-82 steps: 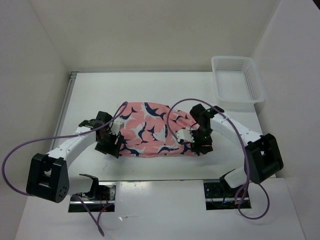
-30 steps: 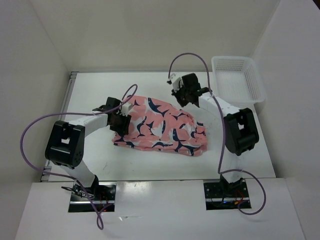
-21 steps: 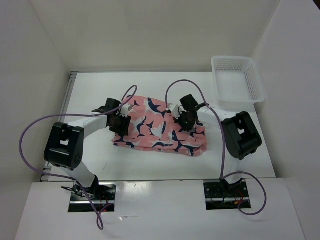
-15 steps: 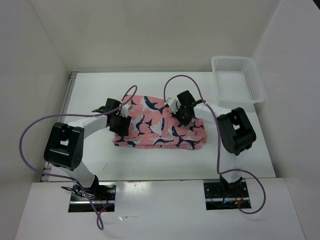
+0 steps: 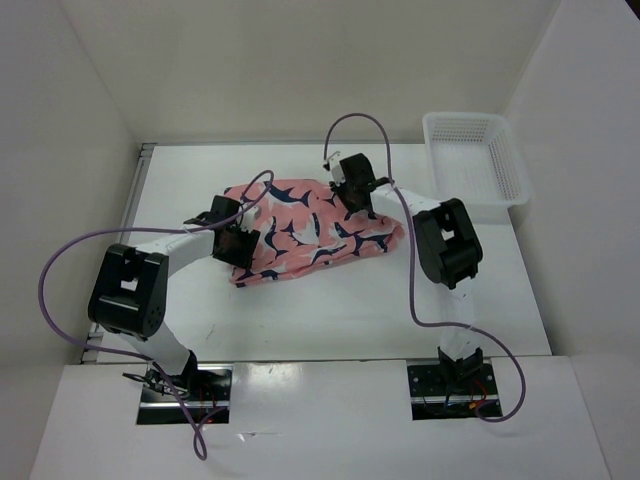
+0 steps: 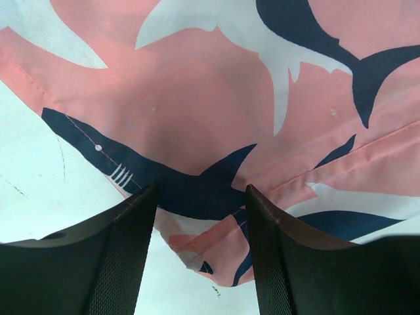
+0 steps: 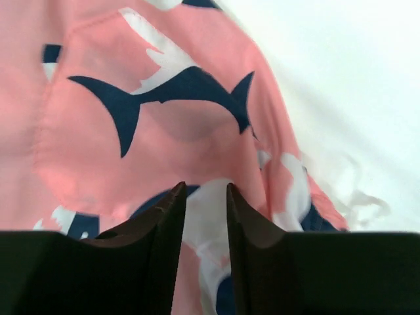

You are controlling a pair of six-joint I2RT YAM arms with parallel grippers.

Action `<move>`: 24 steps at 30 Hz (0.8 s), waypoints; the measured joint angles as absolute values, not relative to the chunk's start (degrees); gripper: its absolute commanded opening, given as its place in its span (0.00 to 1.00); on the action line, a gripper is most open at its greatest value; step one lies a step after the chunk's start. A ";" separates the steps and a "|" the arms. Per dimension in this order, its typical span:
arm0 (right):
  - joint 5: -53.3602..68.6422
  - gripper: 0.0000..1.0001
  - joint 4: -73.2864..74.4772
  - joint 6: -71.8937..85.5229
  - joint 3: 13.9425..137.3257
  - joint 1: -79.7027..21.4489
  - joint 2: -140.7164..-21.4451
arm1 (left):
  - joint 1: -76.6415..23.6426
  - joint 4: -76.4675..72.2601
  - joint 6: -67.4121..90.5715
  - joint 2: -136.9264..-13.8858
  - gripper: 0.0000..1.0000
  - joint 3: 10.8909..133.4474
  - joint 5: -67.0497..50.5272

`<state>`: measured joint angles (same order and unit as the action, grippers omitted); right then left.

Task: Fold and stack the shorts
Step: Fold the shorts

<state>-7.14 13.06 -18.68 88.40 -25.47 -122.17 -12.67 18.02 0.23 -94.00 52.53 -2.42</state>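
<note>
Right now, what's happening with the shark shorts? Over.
Left gripper open, right gripper barely open, both over the shorts. Shorts rumpled, mid-table. Basket off at far right, nothing blocking.

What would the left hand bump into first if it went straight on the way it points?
The shorts. The left hand points at the pink fabric, which fills the wrist view right past its fingertips. It is probably almost touching, though depth is hard to judge.

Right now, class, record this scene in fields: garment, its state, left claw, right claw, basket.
garment: pink shark-print shorts on the table
state: bunched, not a neat fold
left claw: open, over the garment's left edge
right claw: slightly open, at its far right edge
basket: white, far right corner, apart from the garment
</note>
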 measured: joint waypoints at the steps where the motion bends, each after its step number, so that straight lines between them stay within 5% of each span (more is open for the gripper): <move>1: -6.87 0.39 13.43 -18.09 88.38 -25.47 -121.43 | -12.67 18.06 0.23 -93.97 0.64 52.53 -2.42; 8: -5.39 0.64 16.05 -6.52 81.67 -24.38 -104.62 | -12.67 19.11 0.23 -92.75 0.68 52.51 -2.63; 16: 1.28 0.67 15.57 11.31 70.11 -7.73 -97.97 | -12.67 21.85 0.23 -91.61 0.68 57.52 -3.33; 24: 1.89 0.75 15.55 17.15 65.91 -9.52 -101.51 | -12.67 21.56 0.23 -94.00 0.69 60.80 -4.89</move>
